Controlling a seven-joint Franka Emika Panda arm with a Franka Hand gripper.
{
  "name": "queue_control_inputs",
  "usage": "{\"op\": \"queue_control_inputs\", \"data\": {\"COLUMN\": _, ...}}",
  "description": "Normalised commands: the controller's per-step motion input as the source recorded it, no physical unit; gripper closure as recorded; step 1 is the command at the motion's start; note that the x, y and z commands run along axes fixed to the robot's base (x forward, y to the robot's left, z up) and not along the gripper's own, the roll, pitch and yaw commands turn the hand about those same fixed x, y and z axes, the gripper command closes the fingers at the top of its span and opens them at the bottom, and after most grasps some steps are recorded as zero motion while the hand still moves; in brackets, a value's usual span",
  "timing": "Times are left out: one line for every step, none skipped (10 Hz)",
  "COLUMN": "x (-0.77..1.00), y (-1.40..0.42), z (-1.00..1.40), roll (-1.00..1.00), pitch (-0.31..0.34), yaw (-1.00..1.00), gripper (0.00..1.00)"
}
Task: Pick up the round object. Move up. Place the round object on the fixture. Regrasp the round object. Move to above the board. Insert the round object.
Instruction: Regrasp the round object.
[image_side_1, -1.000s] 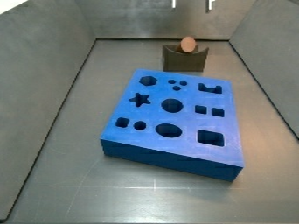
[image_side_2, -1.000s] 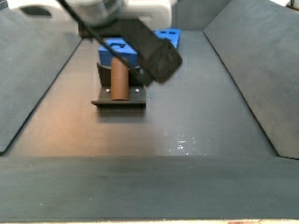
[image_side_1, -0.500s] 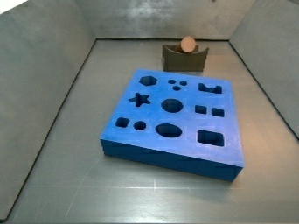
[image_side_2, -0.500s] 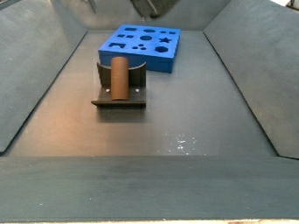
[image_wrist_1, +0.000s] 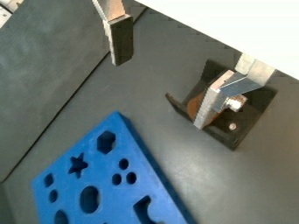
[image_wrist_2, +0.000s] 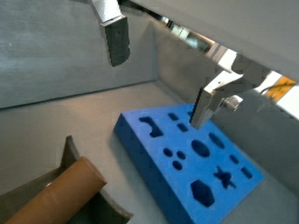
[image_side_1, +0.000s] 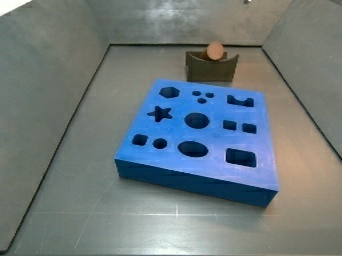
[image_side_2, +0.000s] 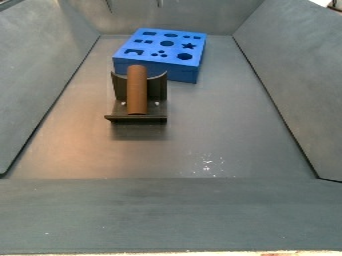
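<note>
The round object (image_side_2: 134, 87), a reddish-brown peg, lies across the notch of the dark fixture (image_side_2: 136, 112); its tan end (image_side_1: 214, 50) shows above the fixture (image_side_1: 211, 68). The blue board (image_side_1: 201, 135) (image_side_2: 163, 52) lies flat on the floor beside them. My gripper (image_wrist_1: 166, 70) (image_wrist_2: 162, 70) appears only in the wrist views, high above the floor, open with nothing between its fingers. From there I see the round object (image_wrist_2: 65, 192) on the fixture (image_wrist_2: 68, 150), and a sliver of it (image_wrist_1: 191, 105) beside one finger (image_wrist_1: 216, 101) in front of the fixture (image_wrist_1: 254, 103).
Sloped grey walls (image_side_1: 60, 90) (image_side_2: 287, 70) enclose the dark floor on all sides. The board (image_wrist_1: 105, 175) (image_wrist_2: 193, 153) has several shaped holes, among them a star and circles.
One second ago my gripper was already high over the fixture. It has risen out of both side views. The peg stays on the fixture.
</note>
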Motion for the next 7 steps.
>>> {"op": "queue_control_inputs", "data": {"x": -0.05, "y": -0.03, "z": 0.01, "roll": 1.00, "pitch": 0.022, "yaw": 0.01, "gripper": 0.00}}
{"op": "queue_control_inputs", "data": {"x": -0.05, "y": -0.03, "z": 0.02, "roll": 1.00, "pitch": 0.018, "yaw": 0.01, "gripper": 0.00}}
{"op": "queue_control_inputs", "data": {"x": -0.05, "y": -0.03, "z": 0.02, "roll": 1.00, "pitch": 0.012, "yaw": 0.01, "gripper": 0.00}}
{"op": "queue_control_inputs", "data": {"x": -0.04, "y": -0.03, "z": 0.01, "roll": 1.00, "pitch": 0.008, "yaw": 0.01, "gripper": 0.00}}
{"op": "queue_control_inputs", "data": {"x": -0.04, "y": -0.03, "z": 0.01, "roll": 1.00, "pitch": 0.003, "yaw": 0.01, "gripper": 0.00}}
{"op": "queue_control_inputs", "data": {"x": -0.04, "y": -0.03, "z": 0.01, "roll": 1.00, "pitch": -0.001, "yaw": 0.01, "gripper": 0.00}}
{"op": "queue_control_inputs", "data": {"x": -0.04, "y": -0.03, "z": 0.01, "roll": 1.00, "pitch": -0.006, "yaw": 0.01, "gripper": 0.00}}
